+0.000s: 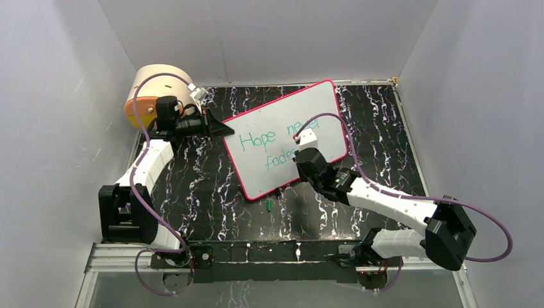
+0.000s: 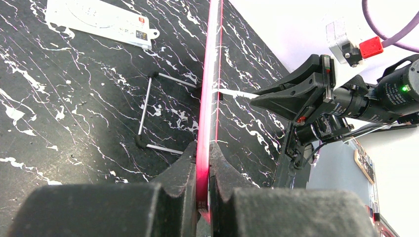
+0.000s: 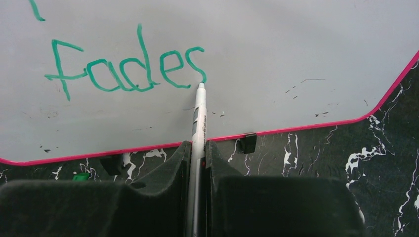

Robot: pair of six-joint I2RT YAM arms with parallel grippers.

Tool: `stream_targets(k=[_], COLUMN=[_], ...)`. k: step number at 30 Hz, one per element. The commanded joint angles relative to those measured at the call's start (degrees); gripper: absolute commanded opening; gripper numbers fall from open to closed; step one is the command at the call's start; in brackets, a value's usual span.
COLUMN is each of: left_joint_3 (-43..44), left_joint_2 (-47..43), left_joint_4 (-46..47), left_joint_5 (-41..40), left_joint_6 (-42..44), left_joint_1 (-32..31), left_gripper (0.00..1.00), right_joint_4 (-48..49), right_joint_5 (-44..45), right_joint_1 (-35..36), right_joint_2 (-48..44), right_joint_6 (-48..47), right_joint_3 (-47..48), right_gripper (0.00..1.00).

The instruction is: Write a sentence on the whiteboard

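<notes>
Right gripper (image 3: 197, 148): fingers closed tight on a white pen (image 3: 199, 111), which points away toward the board.
Pen tip: touching the whiteboard (image 1: 321, 109) at the tail of the last "s".
Whiteboard: white with a pink-red rim, mid-table, turned at an angle.
Sentence (image 1: 272, 144): teal-green handwriting in two lines, "Hope" above and "fades" below; the right arm partly hides the middle word.
Left gripper (image 2: 202, 148): fingers pinched shut on the board's rim at its far left corner.
Green cap (image 1: 269, 205): on the black marbled tabletop (image 1: 205, 192), just near of the board.
Printed card (image 2: 99, 22): white, flat on the tabletop.
Beige drum (image 1: 160, 86): far left corner.
</notes>
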Motion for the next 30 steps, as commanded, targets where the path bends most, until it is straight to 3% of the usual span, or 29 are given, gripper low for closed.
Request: stream_targets(k=[1, 17, 30], left_joint_3=[-2.17, -2.05, -2.10], left_joint_2=[3.15, 3.24, 2.94], left_joint_4=[-5.75, -5.80, -5.87], left_joint_5=[-10.91, -10.93, -11.35], left_joint_6=[6.61, 6.71, 6.81], left_joint_1=[-2.62, -2.62, -2.62], left_gripper=[0.00, 0.00, 0.00], right_joint_4=[2.59, 7.03, 4.63], right_joint_5=[-3.36, -4.36, -1.89], right_joint_1=[-0.30, -0.28, -0.35], right_joint_2=[0.40, -0.88, -3.82], right_joint_6=[0.67, 0.54, 0.88], right_joint_3=[-0.28, 0.42, -0.67], right_gripper=[0.00, 0.00, 0.00])
